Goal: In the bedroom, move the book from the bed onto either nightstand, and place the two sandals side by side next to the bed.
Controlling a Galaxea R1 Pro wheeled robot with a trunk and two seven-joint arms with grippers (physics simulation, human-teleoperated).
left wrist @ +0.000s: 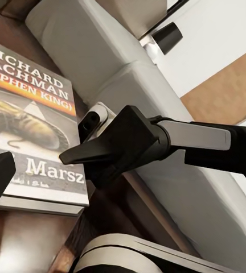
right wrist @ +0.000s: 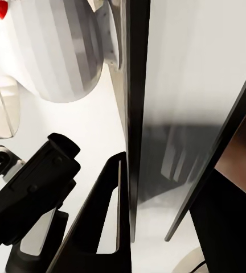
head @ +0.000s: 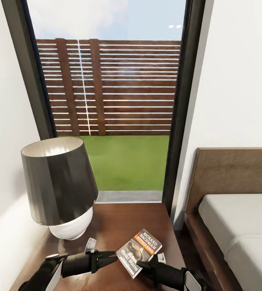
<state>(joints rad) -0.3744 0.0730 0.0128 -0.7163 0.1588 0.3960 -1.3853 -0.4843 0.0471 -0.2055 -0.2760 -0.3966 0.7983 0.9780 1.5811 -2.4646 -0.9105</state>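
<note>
So the book (head: 139,251) is off the bed (head: 236,226) and over the nightstand (head: 123,220), at its front right part, cover up and tilted a bit. I can't tell if it's touching the wood yet or hanging just above it.

The right pincer (head: 149,262) is closed on the book's near corner. In the right wrist view the book runs edge-on right alongside a finger (right wrist: 113,216), which looks like a proper pinch on a thin paperback. Grabbing it by the corner makes sense, since that leaves most of the cover free to lie flat on the top.

The left pincer (head: 108,257) sits just beside the book's left edge and isn't holding anything. I honestly can't tell how wide it is. My guess is it's there to steady the book or stop it sliding.

The spot looks deliberate too. The lamp (head: 58,182) hogs the left back part, so the front right is the free patch, and it's on the bed side.

I'd say the book step is nearly done: lower it, let go, back off.
</note>
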